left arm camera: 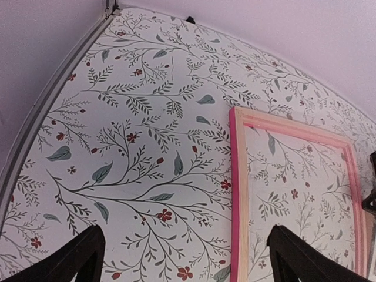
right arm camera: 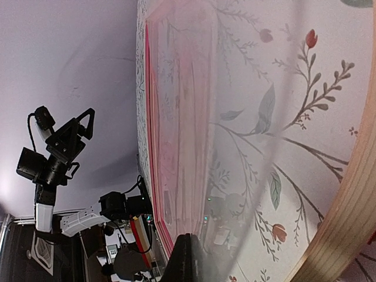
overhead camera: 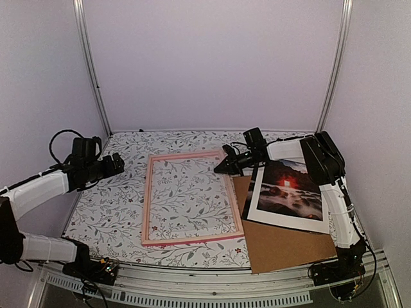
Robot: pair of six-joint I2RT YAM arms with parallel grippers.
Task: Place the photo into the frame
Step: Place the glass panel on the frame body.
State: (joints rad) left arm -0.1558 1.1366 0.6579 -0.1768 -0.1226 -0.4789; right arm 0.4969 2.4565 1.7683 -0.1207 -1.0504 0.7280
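Note:
The pink frame [overhead camera: 147, 199] lies flat in the middle of the table; its left rail shows in the left wrist view [left arm camera: 238, 194]. The photo [overhead camera: 287, 186], dark with a red sun, lies to the right of the frame under a white mat border [overhead camera: 282, 218]. My right gripper [overhead camera: 223, 168] is at the frame's far right corner, shut on the edge of a clear pane [right arm camera: 247, 147] that sits in the frame and is tilted up; one dark finger [right arm camera: 183, 261] shows. My left gripper [overhead camera: 117, 163] is open and empty, above the table left of the frame [left arm camera: 185, 264].
A plain brown backing board [overhead camera: 282, 247] lies under the photo and mat at the front right. The floral tablecloth [overhead camera: 109, 205] covers the table. White walls and metal posts [overhead camera: 96, 70] close in the back and sides.

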